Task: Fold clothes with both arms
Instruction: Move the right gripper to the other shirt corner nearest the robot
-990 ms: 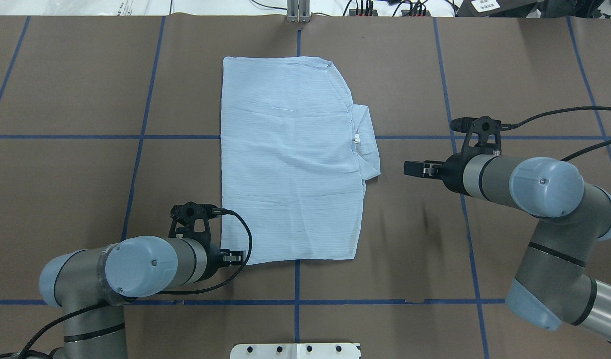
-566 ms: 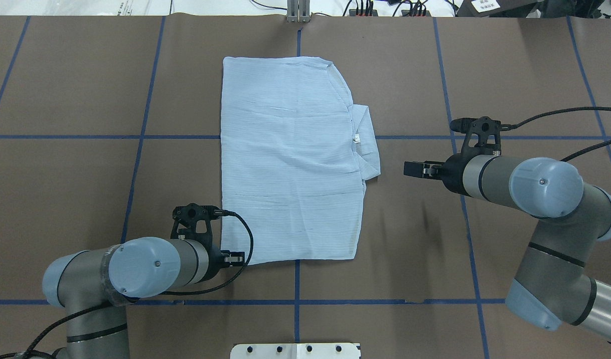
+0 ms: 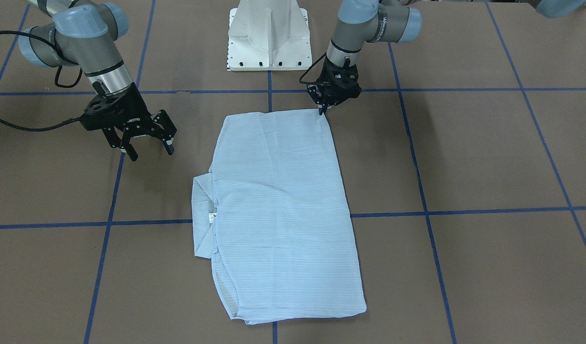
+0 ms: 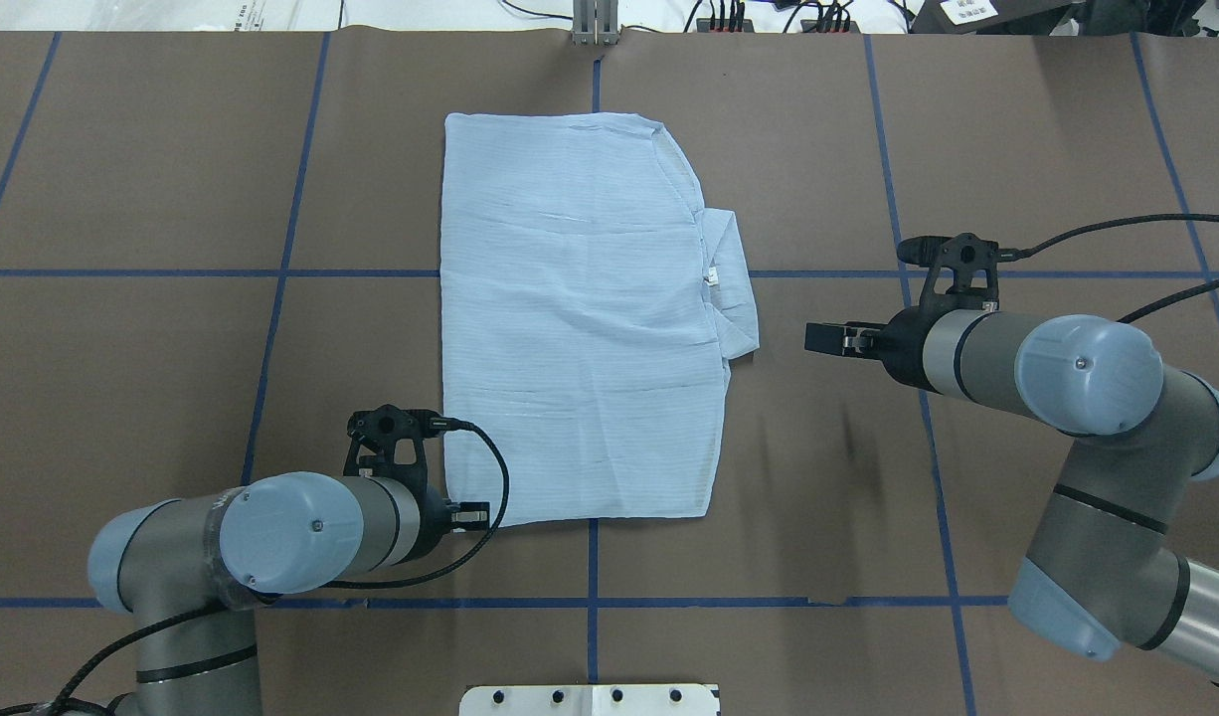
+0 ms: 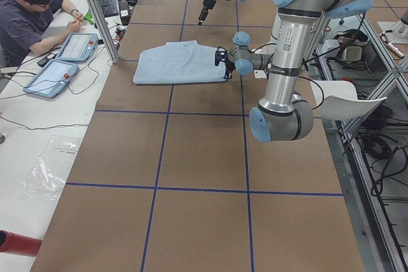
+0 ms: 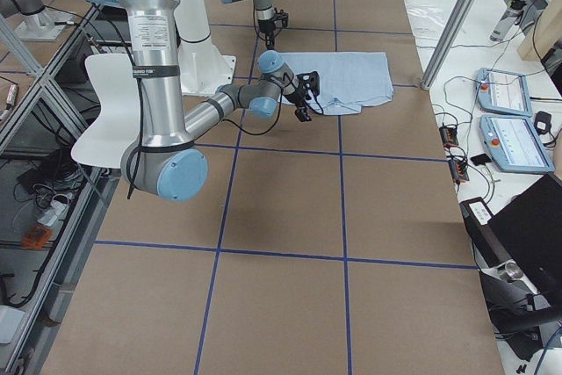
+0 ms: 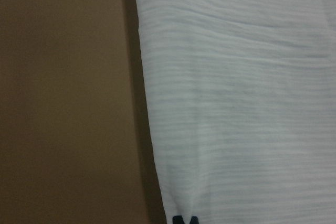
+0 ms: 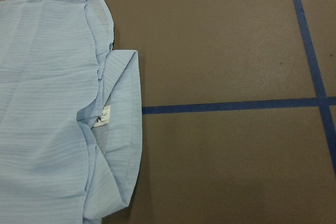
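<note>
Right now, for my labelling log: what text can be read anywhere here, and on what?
"ROBOTIQ": on the right gripper body, front-facing view.
"3": on the white neck tag inside the shirt collar.
Lettering on the left arm: too blurred to read.

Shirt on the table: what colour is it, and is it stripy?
The shirt is pale blue with thin stripes, clearest in the right wrist-mounted view.

Four fixed, two wrist, around shirt [image 4: 580, 318]
</note>
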Tool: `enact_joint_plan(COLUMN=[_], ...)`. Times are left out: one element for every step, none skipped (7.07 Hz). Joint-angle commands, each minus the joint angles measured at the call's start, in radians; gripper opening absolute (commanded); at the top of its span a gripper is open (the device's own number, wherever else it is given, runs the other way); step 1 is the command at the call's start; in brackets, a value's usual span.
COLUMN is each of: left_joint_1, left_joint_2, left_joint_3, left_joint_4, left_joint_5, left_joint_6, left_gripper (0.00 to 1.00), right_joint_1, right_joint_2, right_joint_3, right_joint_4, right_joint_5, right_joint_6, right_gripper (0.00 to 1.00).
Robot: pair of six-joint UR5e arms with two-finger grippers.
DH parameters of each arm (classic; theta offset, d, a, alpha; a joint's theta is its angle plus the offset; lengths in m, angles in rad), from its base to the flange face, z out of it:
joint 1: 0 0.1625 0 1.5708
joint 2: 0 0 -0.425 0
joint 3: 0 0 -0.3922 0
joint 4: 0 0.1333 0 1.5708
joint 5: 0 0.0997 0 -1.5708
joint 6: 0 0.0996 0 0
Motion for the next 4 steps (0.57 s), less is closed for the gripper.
enact_joint_plan(left_joint_1=[-0.001,-0.001,-0.001,0.001], left_joint_2=[-0.001,-0.001,-0.002,-0.002], left_joint_3=[0.000,0.000,0.000,0.000], left_joint_4=[0.000,0.000,0.000,-0.002], left_joint_5=[0.003,0.003,0.003,0.004], left_joint_6=[0.000,0.000,-0.002,-0.011], left_gripper=[0.00,0.00,0.00,0.00], right_joint_1=[-0.028,-0.070,-0.142,-0.197], right_joint_2=[0.047,0.128,0.254,0.325], right_joint_3=[0.040,0.077,0.083,0.073], right_joint_4=[-0.117,-0.292,-0.511,-0.594], right_joint_5=[-0.013,-0.031,-0.087,-0.114], right_joint_6=[0.152,0.272,0.409,0.589], right_gripper=[0.99,0.98,0.97,0.97])
